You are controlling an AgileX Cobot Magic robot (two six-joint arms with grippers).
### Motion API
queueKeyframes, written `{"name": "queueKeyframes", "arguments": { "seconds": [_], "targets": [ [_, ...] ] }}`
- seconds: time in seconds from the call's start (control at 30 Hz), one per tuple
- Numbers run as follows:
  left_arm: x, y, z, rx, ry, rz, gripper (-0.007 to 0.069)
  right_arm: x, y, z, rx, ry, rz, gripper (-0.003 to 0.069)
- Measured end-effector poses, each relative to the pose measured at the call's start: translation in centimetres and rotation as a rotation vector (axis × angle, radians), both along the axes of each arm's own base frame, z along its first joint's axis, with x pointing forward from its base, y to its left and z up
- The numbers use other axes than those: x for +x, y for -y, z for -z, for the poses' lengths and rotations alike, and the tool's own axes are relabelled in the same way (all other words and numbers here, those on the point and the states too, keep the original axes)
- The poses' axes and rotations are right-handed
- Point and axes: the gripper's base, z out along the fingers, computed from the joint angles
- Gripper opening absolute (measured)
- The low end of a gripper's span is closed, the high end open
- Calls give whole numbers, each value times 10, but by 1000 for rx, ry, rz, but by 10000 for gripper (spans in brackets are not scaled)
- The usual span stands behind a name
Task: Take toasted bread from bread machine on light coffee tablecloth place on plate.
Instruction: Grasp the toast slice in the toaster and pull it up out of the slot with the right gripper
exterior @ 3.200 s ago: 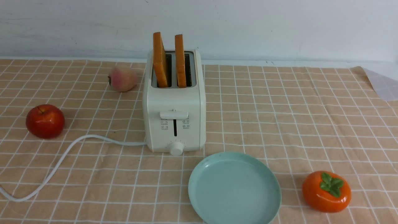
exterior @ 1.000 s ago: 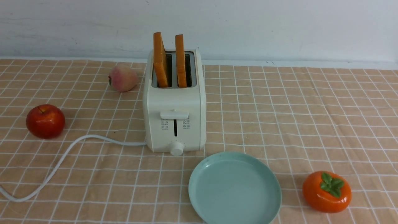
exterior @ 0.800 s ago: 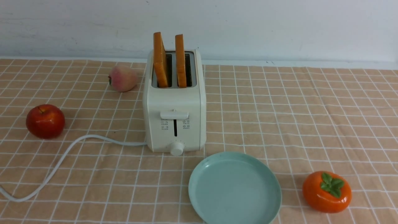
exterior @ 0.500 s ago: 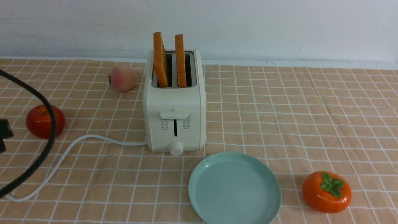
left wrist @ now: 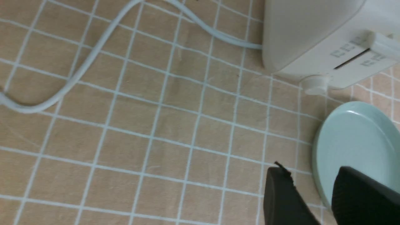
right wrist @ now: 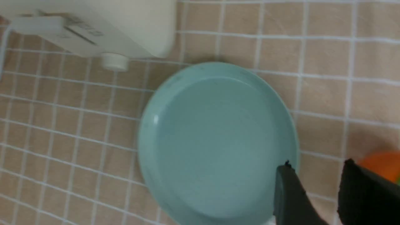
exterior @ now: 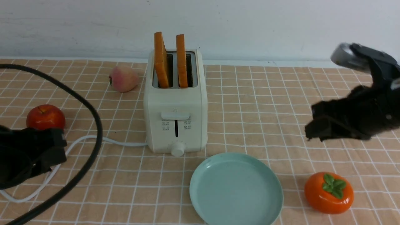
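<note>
Golden sq. toast (exterior: pixel 161 59) upright in smooth cream toaster (exterior: pixel 175 106); round mint plate (exterior: pixel 236 190).

Cream-white bread machine (exterior: pixel 175 103), golden toasted bread (exterior: pixel 161 59), mint plate (exterior: pixel 236 190), tan white-gridded tablecloth (exterior: pixel 265 109)

Three fruits and a white wall

A glossy red apple (exterior: pixel 45 116) sits at the far left, its lower edge hidden. A pale pink peach (exterior: pixel 123 78) lies farther back, left of centre. An orange persimmon (exterior: pixel 328 192) with a green leafy cap sits at the front right. A plain white wall (exterior: pixel 281 28) runs along the back.
</note>
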Motion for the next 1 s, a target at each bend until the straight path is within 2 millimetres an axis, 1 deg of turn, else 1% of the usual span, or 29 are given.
{"name": "queueKeyframes", "arguments": {
  "seconds": [0.03,0.07,0.1,0.13,0.17,0.2,0.23,0.27,0.3,0.33,0.37,0.4,0.47,0.5,0.53,0.67,0.7,0.73,0.77,1.0],
  "targets": [
    [1,1,1,-9,-4,3,238,11,-6,-8,17,18,-23,240],
    [2,3,1,-17,-9,5,238,19,-10,-16,27,45,-38,240],
    [3,4,2,-25,-17,6,238,31,-18,-22,41,63,-64,240],
    [3,5,3,-31,-27,7,238,39,-25,-32,51,95,-86,240],
    [4,5,4,-34,-34,7,238,48,-35,-39,60,118,-112,243],
    [3,5,5,-38,-42,7,238,57,-48,-42,66,128,-144,246],
    [3,5,5,-38,-49,8,238,63,-58,-50,75,147,-166,252],
    [3,5,5,-38,-50,8,238,65,-63,-48,76,140,-174,254],
    [3,6,6,-40,-58,9,238,75,-84,-56,84,158,-206,268],
    [3,6,6,-40,-59,9,238,76,-86,-53,81,146,-210,268],
    [2,6,6,-38,-61,12,238,82,-102,-58,84,161,-219,284],
    [2,6,6,-33,-61,18,238,86,-113,-59,74,166,-223,298],
    [2,6,6,-21,-61,29,238,94,-134,-55,33,174,-222,329],
    [2,6,6,-16,-62,34,238,97,-138,-55,21,181,-212,337],
    [1,6,7,-10,-67,40,238,99,-152,-55,-9,200,-205,369],
    [0,6,8,-2,-89,47,238,105,-176,-49,-78,260,-191,433],
    [-1,6,8,-2,-92,47,238,106,-181,-46,-78,264,-186,441],
    [-1,6,8,-2,-92,47,238,107,-181,-45,-76,264,-184,442],
    [-1,6,8,-2,-91,49,238,109,-186,-41,-72,274,-178,449],
    [-1,7,9,-16,-101,49,238,126,-195,-19,-72,315,-155,452]
  ]
}}
